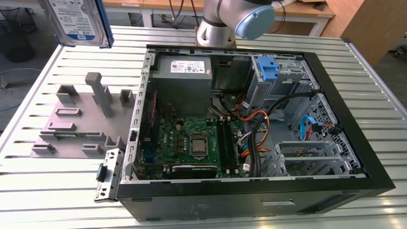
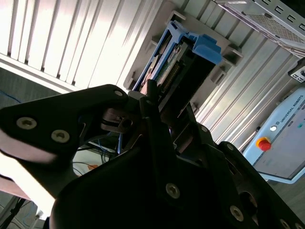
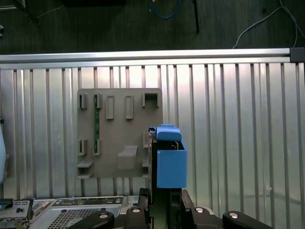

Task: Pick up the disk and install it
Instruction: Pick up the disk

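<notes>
Fingers point(image 3: 144, 194) clamped on disk point(image 1: 76, 21), upper left in exterior view (long axis upright); open case point(image 1: 254, 191) well apart, lower right.

Computer case point(image 1: 222, 200) on table point(image 1: 51, 188), fixture point(image 1: 76, 121) at its nine o'clock in the exterior view, disk point(image 1: 76, 19) aloft at eleven o'clock.

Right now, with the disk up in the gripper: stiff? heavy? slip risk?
Probably stiff: the disk is a metal-cased drive in a blue plastic carrier. Likely dense for its size; it hangs above the table, so a drop could damage it. Slip seems possible: the gripper clamps one end, most of the disk sticking out beyond.
</notes>
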